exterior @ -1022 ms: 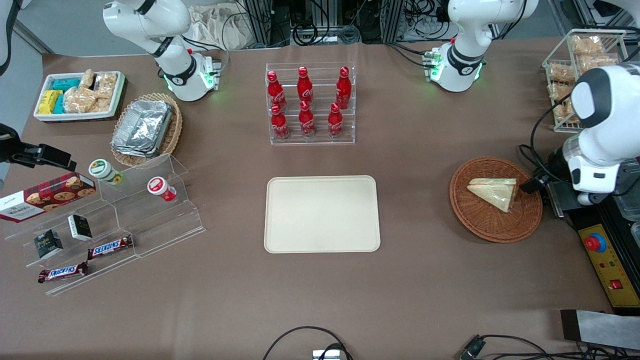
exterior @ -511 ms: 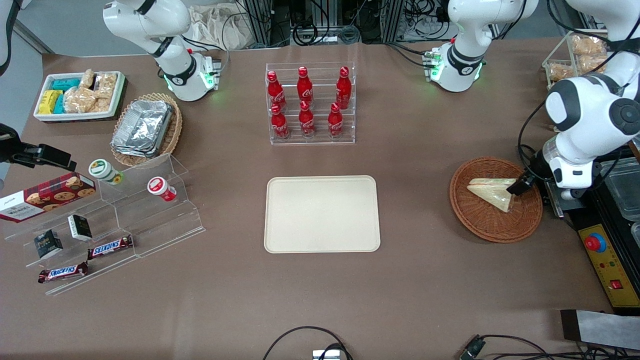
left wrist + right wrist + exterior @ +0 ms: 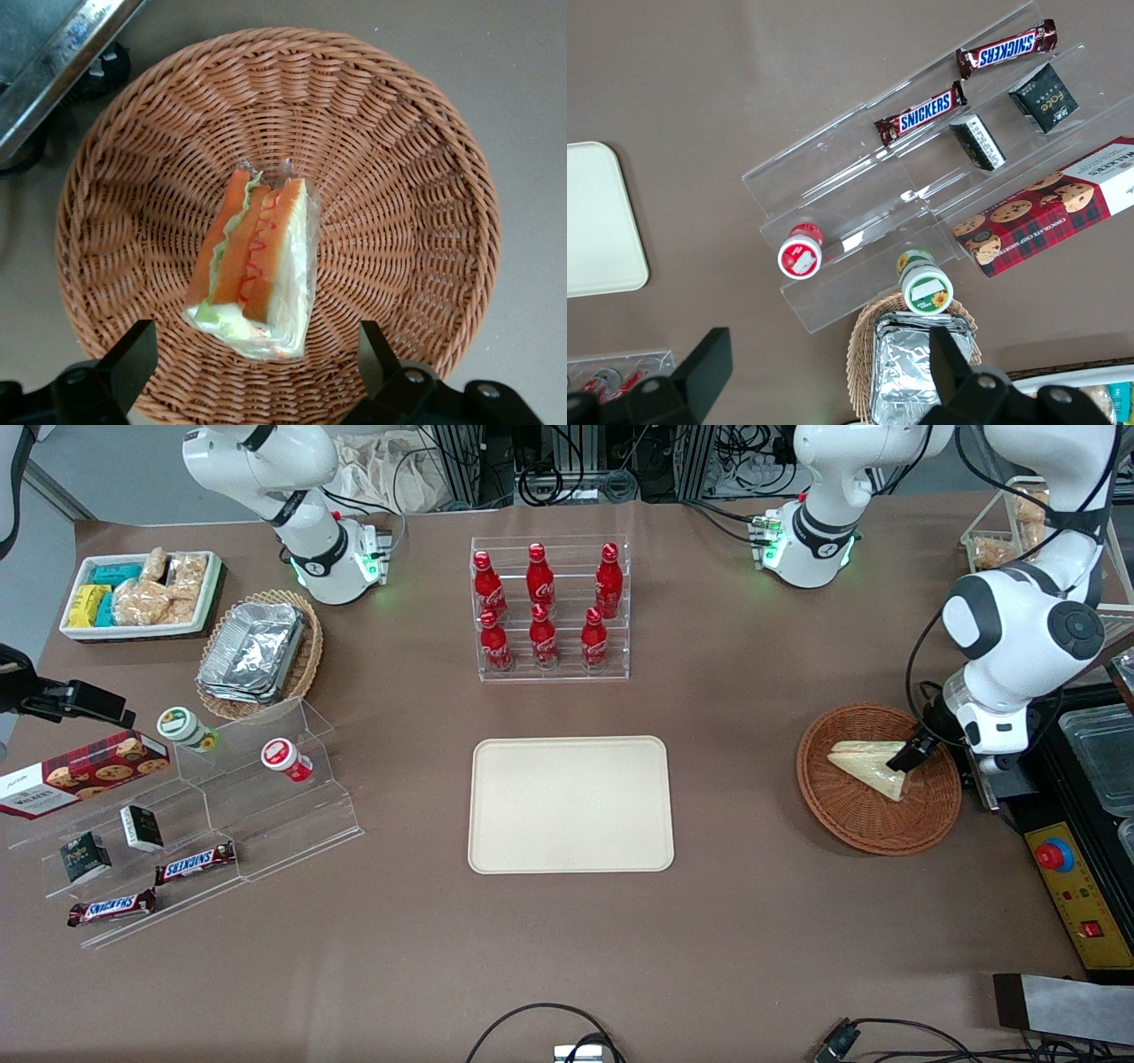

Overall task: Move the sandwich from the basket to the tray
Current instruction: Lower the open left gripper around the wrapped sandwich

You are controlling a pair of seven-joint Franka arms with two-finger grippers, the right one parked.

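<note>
Tray [image 3: 570, 804] lies bare mid-tabletop [image 3: 726, 921]; toward working arm's end, sandwich [image 3: 870, 766] lies in basket [image 3: 877, 824], wrapped, untouched, with end effector [image 3: 257, 367] hovering just above it, fingers [image 3: 131, 359] spread wide either side, gripping nothing.

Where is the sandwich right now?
The sandwich lies in the round wicker basket toward the working arm's end of the table, sideways from the tray. The hand hovers open just above it.
</note>
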